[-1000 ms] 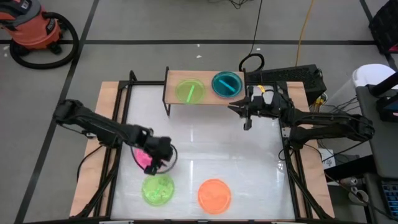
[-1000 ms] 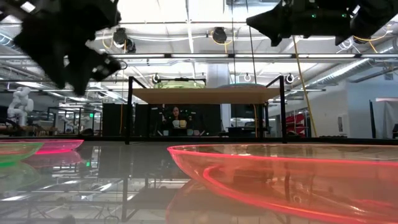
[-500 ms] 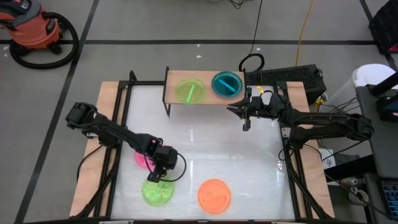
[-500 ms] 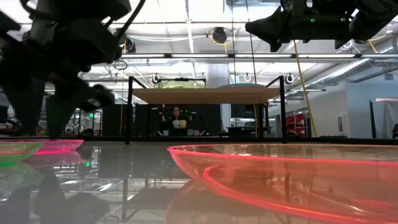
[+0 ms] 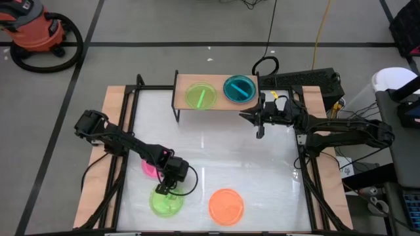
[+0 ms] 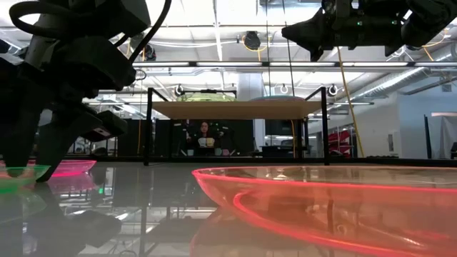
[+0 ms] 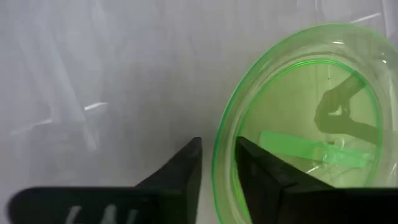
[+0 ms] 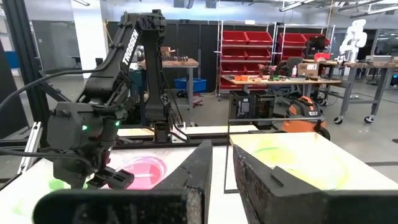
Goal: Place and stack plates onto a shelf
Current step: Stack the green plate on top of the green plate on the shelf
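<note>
My left gripper [image 5: 163,190] [image 7: 219,152] stands at the far rim of a green plate [image 5: 167,204] [image 7: 305,124] near the table's near edge, and it is closing on that rim. A pink plate [image 5: 148,169] lies flat just beyond it, partly under the left arm. To the right, an orange plate [image 5: 226,204] [image 6: 335,200] lies flat. The shelf [image 5: 216,105] [image 6: 235,108] at the far edge carries a green plate [image 5: 200,96] and a blue plate [image 5: 239,89]. My right gripper [image 5: 244,115] [image 8: 221,155] hovers in front of the shelf's right end, slightly open and empty. My left gripper does not yet hold the green plate by its far rim [image 7: 217,134], which runs between the two fingers. One finger [image 7: 258,168] is inside the plate and the other [image 7: 189,165] outside. The fingers come from above, pointing down. The plate's near part still rests on the table.
Black frame rails run along the table's left and right sides [image 5: 125,131] [image 5: 303,164]. The white tabletop [image 5: 216,151] between the shelf and the near plates holds nothing. In the room beyond the table, a person [image 6: 204,135] shows far off under the shelf.
My left gripper has moved from above the pink plate toward the table's near edge and down onto the green plate's far rim. The pink plate now shows less from under the arm. My right arm has kept still.
</note>
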`<state>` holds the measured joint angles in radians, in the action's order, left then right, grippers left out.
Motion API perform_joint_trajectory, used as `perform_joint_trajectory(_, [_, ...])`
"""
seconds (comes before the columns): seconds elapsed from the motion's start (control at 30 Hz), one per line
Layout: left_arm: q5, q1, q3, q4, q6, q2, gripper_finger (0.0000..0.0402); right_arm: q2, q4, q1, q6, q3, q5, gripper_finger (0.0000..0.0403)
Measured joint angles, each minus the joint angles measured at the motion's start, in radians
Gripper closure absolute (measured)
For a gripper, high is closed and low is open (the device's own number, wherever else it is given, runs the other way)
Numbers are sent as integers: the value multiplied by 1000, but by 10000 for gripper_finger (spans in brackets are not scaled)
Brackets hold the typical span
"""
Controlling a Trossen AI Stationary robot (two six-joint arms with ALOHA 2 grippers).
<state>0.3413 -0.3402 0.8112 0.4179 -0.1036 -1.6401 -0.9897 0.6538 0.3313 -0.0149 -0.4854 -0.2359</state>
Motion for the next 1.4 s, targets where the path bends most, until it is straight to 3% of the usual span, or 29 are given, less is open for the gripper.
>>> perform_joint_trajectory(0.23, [3, 21, 54, 87, -15, 3, 393, 0, 0, 0, 0, 0, 0, 355])
perform_joint_trajectory(0.5, [-55, 46, 337, 382, 125, 19, 398, 0, 1, 0, 0, 0, 0, 355])
perform_joint_trajectory(0.8, [-314, 155, 699, 644, 309, 27, 399, 1, 0, -12, -24, 0, -4, 355])
perform_joint_trajectory(0.9, [-429, 240, 784, 687, 377, 28, 400, 1, 0, -26, -19, 0, -5, 355])
perform_joint_trajectory(0.97, [-448, 317, 821, 692, 417, 28, 400, 1, 0, -35, -18, 0, -5, 355])
perform_joint_trajectory(1.1, [-401, 517, 877, 680, 487, 27, 400, 1, -4, -57, -7, 0, -5, 355])
perform_joint_trajectory(1.2, [-300, 694, 896, 638, 493, 27, 400, 1, -7, -77, 1, 0, -5, 355])
perform_joint_trajectory(1.4, [-45, 1011, 897, 493, 329, 23, 400, 1, -11, -108, 28, 0, -4, 355])
